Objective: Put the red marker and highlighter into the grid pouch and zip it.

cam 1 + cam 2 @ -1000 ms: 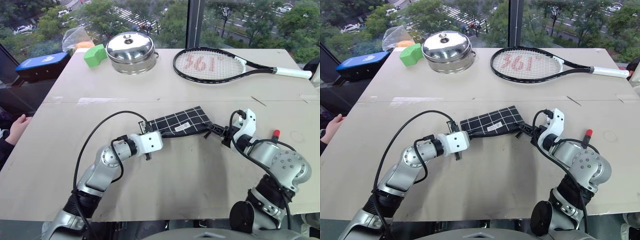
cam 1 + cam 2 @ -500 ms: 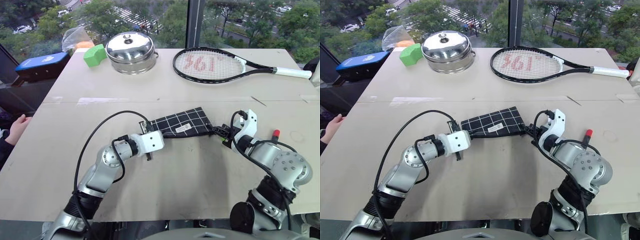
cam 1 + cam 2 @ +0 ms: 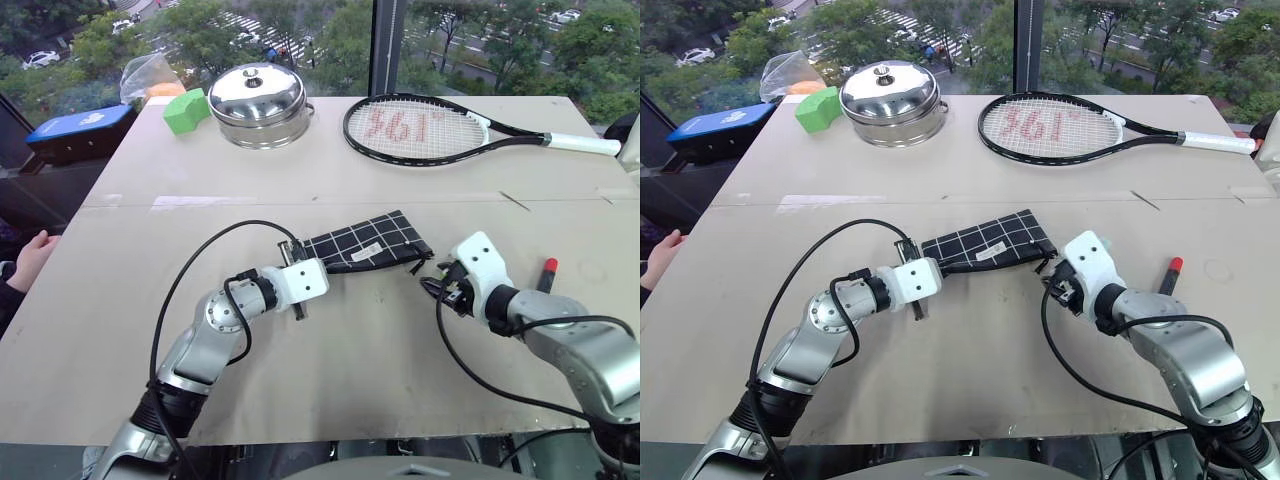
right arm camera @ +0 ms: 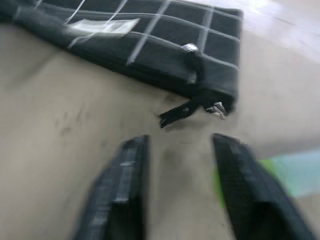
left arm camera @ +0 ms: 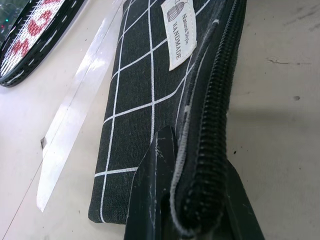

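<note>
Beyond the window lie trees and a street, and before it stands a pale table (image 3: 330, 350). Near its middle lies the grid pouch (image 3: 368, 243), zipper edge toward the robot. The left gripper (image 5: 192, 200) is clamped on the pouch's near end, its two fingers pinching the zipper seam between them. The right gripper (image 4: 175, 192) sits just off the pouch's other end with its fingers (image 4: 122, 185) apart, holding nothing; the zipper pull (image 4: 187, 111) hangs free just ahead of them, untouched. The red marker (image 3: 547, 275) lies on the table beside the right arm, outside the pouch. A greenish patch past the pouch's corner in the right wrist view may be the highlighter, though it is too blurred to be sure.
</note>
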`<state>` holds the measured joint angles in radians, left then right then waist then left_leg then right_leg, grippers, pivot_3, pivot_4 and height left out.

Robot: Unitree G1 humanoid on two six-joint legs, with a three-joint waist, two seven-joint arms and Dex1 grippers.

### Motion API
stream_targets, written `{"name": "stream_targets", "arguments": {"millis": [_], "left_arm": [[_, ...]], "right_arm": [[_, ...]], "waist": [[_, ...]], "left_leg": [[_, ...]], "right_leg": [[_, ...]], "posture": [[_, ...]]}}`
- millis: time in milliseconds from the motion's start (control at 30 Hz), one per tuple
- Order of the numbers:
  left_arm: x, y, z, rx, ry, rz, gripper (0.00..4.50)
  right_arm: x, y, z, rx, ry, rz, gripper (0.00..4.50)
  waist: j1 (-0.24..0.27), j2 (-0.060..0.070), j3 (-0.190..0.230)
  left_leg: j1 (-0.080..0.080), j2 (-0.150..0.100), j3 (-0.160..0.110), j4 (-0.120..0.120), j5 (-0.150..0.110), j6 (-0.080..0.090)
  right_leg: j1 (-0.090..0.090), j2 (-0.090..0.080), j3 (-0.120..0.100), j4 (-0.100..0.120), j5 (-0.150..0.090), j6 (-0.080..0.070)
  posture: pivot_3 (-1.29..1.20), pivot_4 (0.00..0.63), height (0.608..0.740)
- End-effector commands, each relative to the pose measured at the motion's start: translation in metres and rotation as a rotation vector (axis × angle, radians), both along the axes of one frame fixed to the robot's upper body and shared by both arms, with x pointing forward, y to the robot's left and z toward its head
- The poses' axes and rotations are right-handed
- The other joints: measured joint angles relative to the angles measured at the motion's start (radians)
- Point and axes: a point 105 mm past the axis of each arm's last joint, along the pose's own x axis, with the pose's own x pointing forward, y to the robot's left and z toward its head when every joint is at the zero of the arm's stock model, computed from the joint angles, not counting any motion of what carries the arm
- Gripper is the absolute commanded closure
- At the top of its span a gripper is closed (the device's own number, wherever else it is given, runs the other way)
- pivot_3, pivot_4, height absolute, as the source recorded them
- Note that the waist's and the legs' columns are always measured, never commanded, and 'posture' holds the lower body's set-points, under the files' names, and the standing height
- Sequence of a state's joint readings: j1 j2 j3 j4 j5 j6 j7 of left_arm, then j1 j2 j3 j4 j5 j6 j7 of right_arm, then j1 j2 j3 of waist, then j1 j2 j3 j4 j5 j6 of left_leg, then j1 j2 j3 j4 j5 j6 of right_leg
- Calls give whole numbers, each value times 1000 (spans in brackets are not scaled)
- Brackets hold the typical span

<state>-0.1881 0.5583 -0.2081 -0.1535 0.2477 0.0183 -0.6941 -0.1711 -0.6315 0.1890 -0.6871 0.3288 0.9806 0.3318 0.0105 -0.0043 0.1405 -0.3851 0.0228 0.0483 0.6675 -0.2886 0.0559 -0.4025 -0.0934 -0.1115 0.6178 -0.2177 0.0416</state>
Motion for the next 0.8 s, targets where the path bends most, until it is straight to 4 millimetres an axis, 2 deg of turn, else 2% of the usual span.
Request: {"name": "stream_targets", "arguments": {"millis": [33, 133, 200, 333, 467, 800], "left_arm": [[-3, -5, 11, -16, -42, -20, 4500], [-3, -6, 14, -15, -46, -23, 4500], [-3, -8, 17, -12, -54, -29, 4500], [-3, -12, 21, -9, -69, -45, 4500], [-3, -14, 22, -8, -76, -56, 4500], [-6, -8, 18, 3, -79, -45, 4500]], "right_arm": [[2, 13, 17, -59, -195, 113, 2215], [5, 19, 28, 3, -243, 134, 2215], [10, 17, 28, 35, -228, 107, 2215], [18, 17, 16, 139, -89, 63, 2215], [26, 13, -1, 146, 47, 50, 2215], [30, 8, 22, 230, 54, 82, 2215]], "waist": [[2, -2, 0], [3, -4, 1], [4, -4, 2], [5, -5, 2], [4, -4, 2], [4, -4, 2]], "left_leg": [[0, 0, 0, 0, 0, 0], [0, 0, 0, 1, 0, 0], [-1, 0, 0, 1, 0, 0], [-1, 0, 0, 1, 0, 0], [-1, 0, 0, 1, 0, 0], [-1, 0, -1, 1, 0, 0]], "right_leg": [[0, 0, 0, 0, 0, 0], [0, 0, 0, 0, 0, 0], [0, 0, 0, 0, 0, 0], [0, -1, -1, 0, 2, -3], [0, -1, -1, 0, 3, -4], [0, -1, -1, 0, 3, -4]], "posture": [[0, 150, 740], [0, 150, 740], [0, 150, 740], [0, 150, 740], [0, 150, 740], [0, 150, 740]]}}
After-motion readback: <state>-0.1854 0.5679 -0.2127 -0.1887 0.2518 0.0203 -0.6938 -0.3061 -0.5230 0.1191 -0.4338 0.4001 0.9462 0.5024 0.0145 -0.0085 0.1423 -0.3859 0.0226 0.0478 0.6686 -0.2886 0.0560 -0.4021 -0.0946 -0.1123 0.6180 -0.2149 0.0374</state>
